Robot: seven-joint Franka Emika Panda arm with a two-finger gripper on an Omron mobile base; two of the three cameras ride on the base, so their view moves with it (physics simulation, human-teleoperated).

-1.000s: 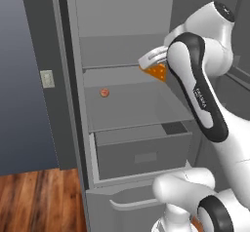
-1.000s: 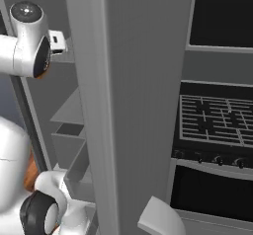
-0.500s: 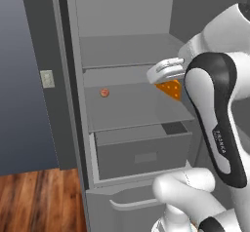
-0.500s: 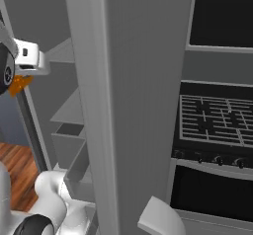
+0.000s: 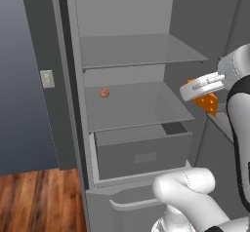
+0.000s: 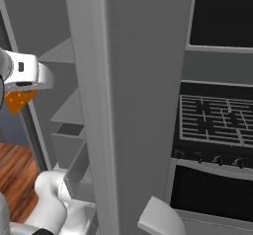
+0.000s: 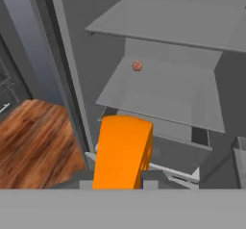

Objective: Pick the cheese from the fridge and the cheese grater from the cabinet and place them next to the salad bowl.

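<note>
Outside the open front of the tall grey fridge [image 5: 132, 80], the gripper [image 5: 204, 90] hangs in mid-air with the small orange cheese wedge with darker holes [image 5: 207, 102] clamped between its fingers. Fingers narrow, closed on the wedge; hand view shows the orange block [image 7: 123, 152] sitting right between the tips.

Position: cheese is off the pale grey shelves, near the fridge's right wall in the left base view, at about the height of the middle shelf [image 5: 136, 106]. Right base view shows the wedge [image 6: 19, 99] under the white hand, left of the fridge's grey side panel [image 6: 133, 105].

Other contents: small round reddish-pink ball [image 5: 104, 93] at the back left of the middle shelf, untouched. Wide grey drawer [image 5: 141, 153] below it, pushed in.

Progress (judgement):
- Cheese picked: done.
- Cheese placed by the salad bowl: not yet done.
- Grater fetched from cabinet and set down: not yet done.
- Roughly the first quarter of the job.

Surroundings: black stove with grate burners [image 6: 217, 120] right of the fridge; wood-plank floor [image 5: 39, 202] to the left.

Writing: no brand, label or legible text anywhere.
</note>
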